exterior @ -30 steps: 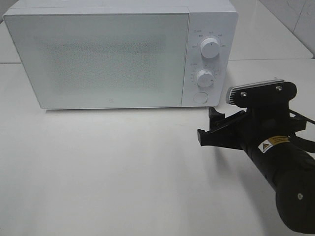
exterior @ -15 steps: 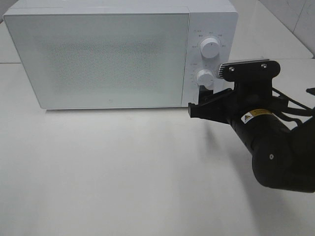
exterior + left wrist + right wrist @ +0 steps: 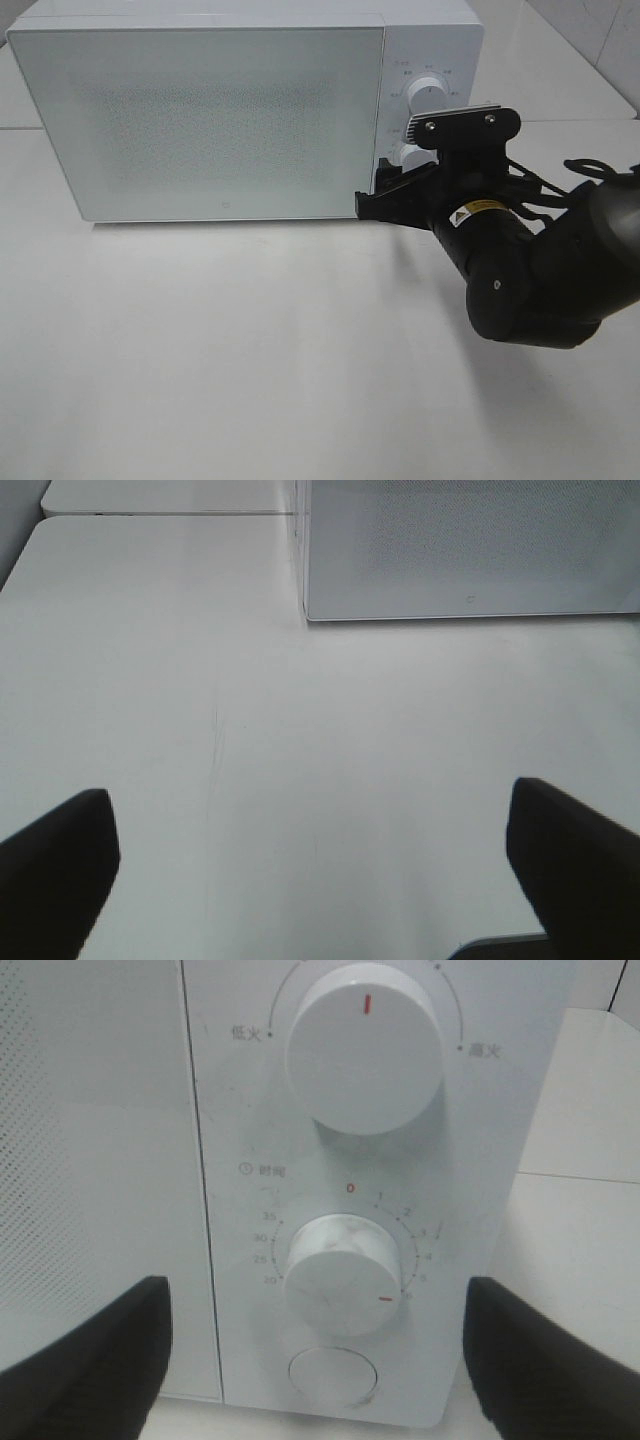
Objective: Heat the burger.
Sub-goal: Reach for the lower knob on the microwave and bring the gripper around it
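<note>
I am holding my right tool [image 3: 318, 1355] spread wide before the timer knob [image 3: 340, 1275] of the microwave [image 3: 200, 110], apparently lining up to grasp it.

Robot lab bench staged as kitchen: white microwave [image 3: 200, 110] (Chinese dial labels) on white table [image 3: 250, 350], tiled wall [image 3: 600, 30], black robot arm [image 3: 530, 280].

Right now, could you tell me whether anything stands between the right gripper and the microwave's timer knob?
Nothing visible does. The open right gripper faces the timer knob with clear space between them. The burger itself is not in view, and the microwave door is shut.
</note>
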